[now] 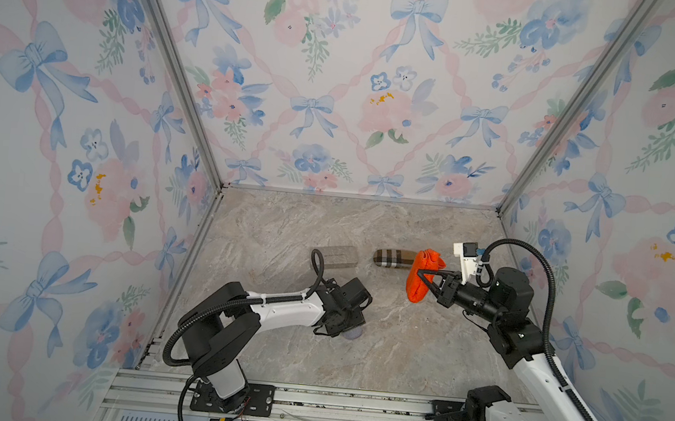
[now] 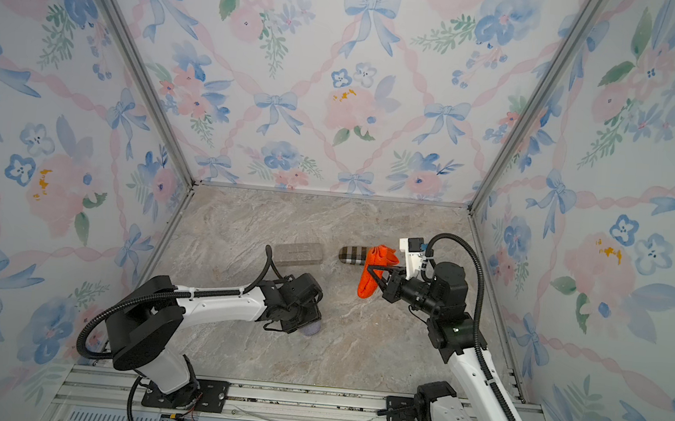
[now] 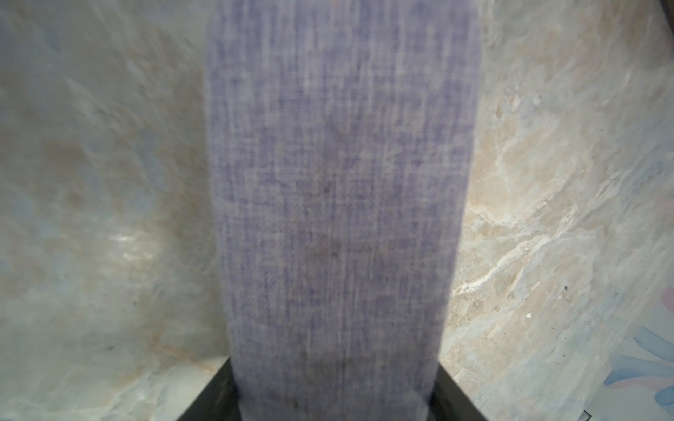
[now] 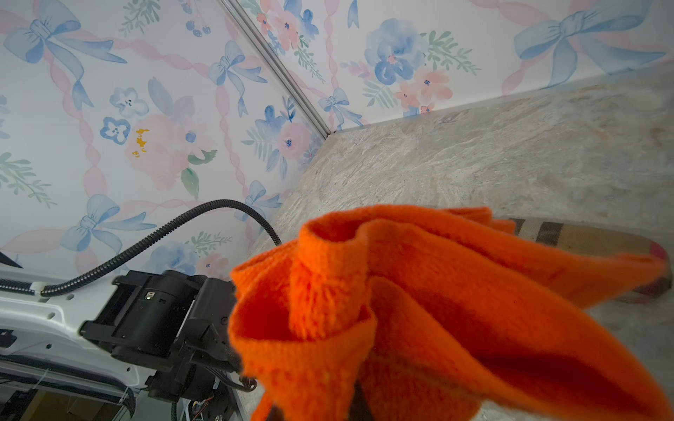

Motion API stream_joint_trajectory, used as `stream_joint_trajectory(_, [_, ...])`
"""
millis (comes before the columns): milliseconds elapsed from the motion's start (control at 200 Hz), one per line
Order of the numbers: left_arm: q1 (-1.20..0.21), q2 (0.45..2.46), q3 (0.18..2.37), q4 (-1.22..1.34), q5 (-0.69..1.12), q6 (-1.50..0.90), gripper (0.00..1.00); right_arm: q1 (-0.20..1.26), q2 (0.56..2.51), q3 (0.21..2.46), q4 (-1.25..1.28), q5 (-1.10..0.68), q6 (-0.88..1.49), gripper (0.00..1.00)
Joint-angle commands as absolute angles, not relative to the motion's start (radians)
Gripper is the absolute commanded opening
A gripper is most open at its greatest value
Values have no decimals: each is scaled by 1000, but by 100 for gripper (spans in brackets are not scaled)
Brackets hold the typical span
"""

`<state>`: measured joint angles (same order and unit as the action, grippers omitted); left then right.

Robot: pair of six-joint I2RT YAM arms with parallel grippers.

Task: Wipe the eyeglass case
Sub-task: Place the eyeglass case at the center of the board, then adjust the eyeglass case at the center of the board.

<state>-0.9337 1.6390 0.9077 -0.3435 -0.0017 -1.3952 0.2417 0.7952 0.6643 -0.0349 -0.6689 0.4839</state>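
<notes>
**Lavender case clamped low on the left, orange cloth pinched on the right**

Three flat walls (image 1: 339, 74) papered with watercolour bows and flowers close in the cell, joined at the corners by bare aluminium posts. The tabletop (image 1: 284, 223) is a smooth slab with beige and grey stone veining. A ribbed aluminium rail (image 1: 311, 401) runs along its near edge and carries both arm bases.

The left arm (image 1: 277, 312), with its white shell, black joints and corrugated cable, reaches low across the middle. The left gripper (image 3: 333, 379) points down, and its jaws are clamped on the lavender eyeglass case (image 3: 335, 182). This case is a long, round-ended shape in coarse woven fabric. In both top views only its rounded end (image 1: 352, 335) (image 2: 311, 329) shows below the wrist, at the tabletop near the centre.

The right arm (image 1: 523, 361) rises from the near right corner. The right gripper (image 1: 420, 273) is closed tight on the orange cloth (image 1: 421, 285), a fuzzy, folded microfibre bunch hanging in soft pleats above the surface.

Behind the cloth lies a plaid case (image 1: 394, 259), rounded and checked in tan, black and white. From above, the cloth covers the plaid case's right end. Left of the plaid case and apart from it lies a grey-beige box case (image 1: 338, 256), flat-sided with square corners.

The tabletop from the plaid and box cases up to the back wall is bare, and so is the strip between the two grippers. The right wall stands close to the right arm's elbow.
</notes>
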Motion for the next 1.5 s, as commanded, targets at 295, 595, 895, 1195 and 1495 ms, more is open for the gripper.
stream_joint_trajectory(295, [-938, 1717, 923, -441, 84, -1450, 85, 208, 721, 649, -106, -684, 434, 0])
stream_joint_trajectory(595, [-946, 1736, 995, -440, 132, -1454, 87, 191, 691, 621, -115, -691, 431, 0])
stream_joint_trajectory(895, [-984, 1810, 1116, -439, 205, -1485, 87, 183, 675, 591, -91, -683, 457, 0])
stream_joint_trajectory(1195, [-980, 1830, 1191, -417, 224, -1435, 87, 181, 659, 579, -97, -655, 464, 0])
stream_joint_trajectory(1495, [-959, 1672, 1135, -332, 362, -1011, 81, 178, 689, 604, -113, -635, 470, 0])
